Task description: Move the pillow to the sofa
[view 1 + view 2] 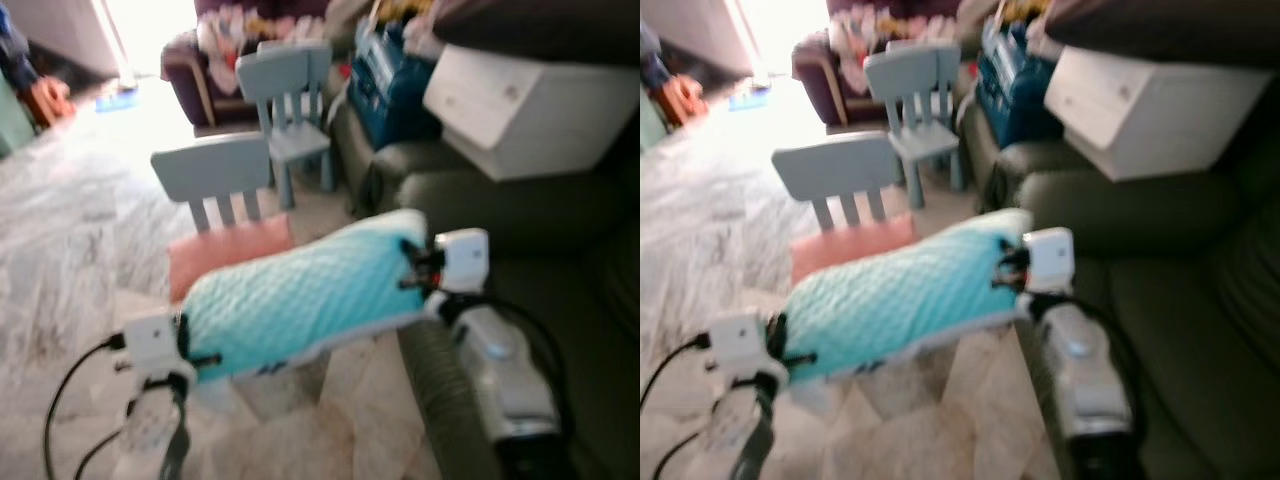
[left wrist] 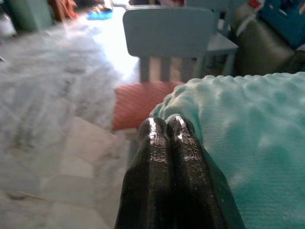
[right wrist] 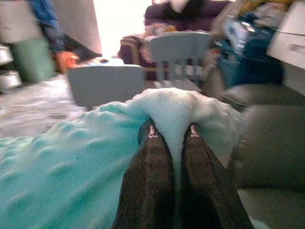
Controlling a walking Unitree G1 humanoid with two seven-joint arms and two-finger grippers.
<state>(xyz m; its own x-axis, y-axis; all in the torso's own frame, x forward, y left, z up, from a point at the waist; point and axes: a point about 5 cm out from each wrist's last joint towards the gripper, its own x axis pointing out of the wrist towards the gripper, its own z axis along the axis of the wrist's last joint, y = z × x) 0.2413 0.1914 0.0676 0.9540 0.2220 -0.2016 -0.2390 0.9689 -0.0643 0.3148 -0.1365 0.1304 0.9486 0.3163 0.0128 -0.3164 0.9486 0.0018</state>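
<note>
Pillow [image 1: 300,297], teal w/ dimpled cover: held off the floor between both grippers, tilted, right end higher, just beside sofa [image 1: 520,300] armrest. Right gripper [image 3: 171,143]: fingers clamped on a fold of pillow fabric at its upper corner. Left gripper [image 2: 167,138]: fingers pressed together at pillow's lower end; whether fabric is pinched can't be told. Behind pillow: pale blue child chair [image 1: 215,180] w/ pink cushion on seat, second chair [image 1: 290,100] farther back. White box [image 1: 520,110] sits on sofa. No legible text or labels; views blurred.

I see open sofa seat [image 1: 560,300] right of my right gripper [image 1: 412,268]; white box [image 1: 520,105] blocks beyond.
</note>
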